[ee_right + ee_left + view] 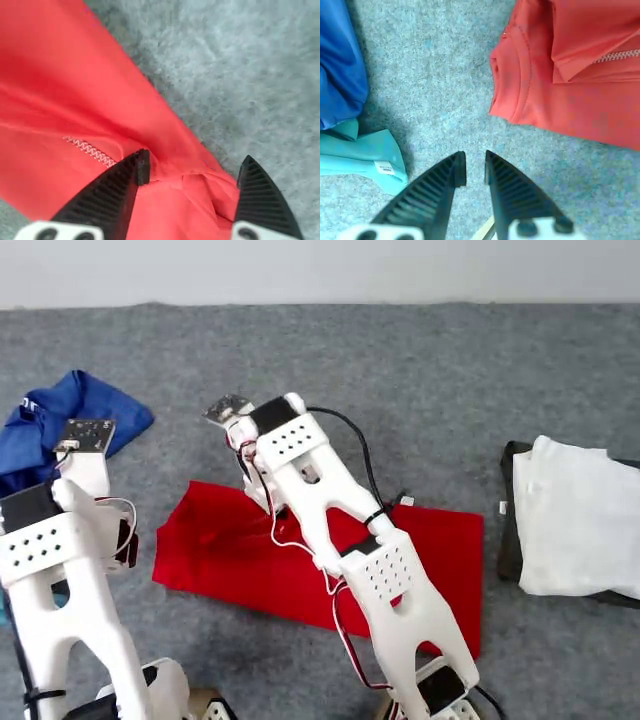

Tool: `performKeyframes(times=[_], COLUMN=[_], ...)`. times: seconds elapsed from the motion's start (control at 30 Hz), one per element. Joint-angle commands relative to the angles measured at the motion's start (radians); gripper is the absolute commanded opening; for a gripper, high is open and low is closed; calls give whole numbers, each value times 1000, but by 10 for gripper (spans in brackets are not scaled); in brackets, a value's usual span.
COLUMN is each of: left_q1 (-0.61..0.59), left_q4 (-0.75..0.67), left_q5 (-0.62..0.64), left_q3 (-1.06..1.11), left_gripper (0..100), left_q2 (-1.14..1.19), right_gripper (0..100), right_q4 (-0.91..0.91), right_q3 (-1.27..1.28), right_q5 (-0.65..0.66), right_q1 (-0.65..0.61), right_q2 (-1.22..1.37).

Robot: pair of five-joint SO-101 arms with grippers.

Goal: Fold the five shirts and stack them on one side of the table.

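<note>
text: none legible | teal shirt [365, 155] tag [385, 169] — print too small to read

The desk [440, 380] has a grey, fuzzy, carpet-like surface from the left edge to the right edge. Along the top of the frame a plain pale wall [320, 270] meets it.

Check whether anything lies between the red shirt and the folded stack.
Nothing visible does: a strip of bare grey table separates the red shirt from the stack. The right gripper is over the shirt, jaws open.
</note>
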Motion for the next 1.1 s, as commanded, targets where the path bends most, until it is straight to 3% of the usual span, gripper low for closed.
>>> performKeyframes(times=[0.0, 0.33, 0.73, 0.87, 1.07], left_q1=[-6, -3, -2, -2, -2], left_q4=[-12, -17, -17, -17, -17], left_q5=[8, 6, 6, 6, 6], left_q3=[-2, 31, 33, 33, 35], left_gripper=[80, 80, 80, 80, 81], left_q2=[-25, -25, -25, -25, -25], right_gripper=[288, 288, 288, 288, 290], right_q4=[45, 42, 41, 41, 45], right_q3=[-17, 311, 334, 334, 341], right_q5=[11, 9, 17, 18, 12], right_q1=[-16, -163, -113, -38, 236], right_q2=[-28, -262, -418, -466, -526])
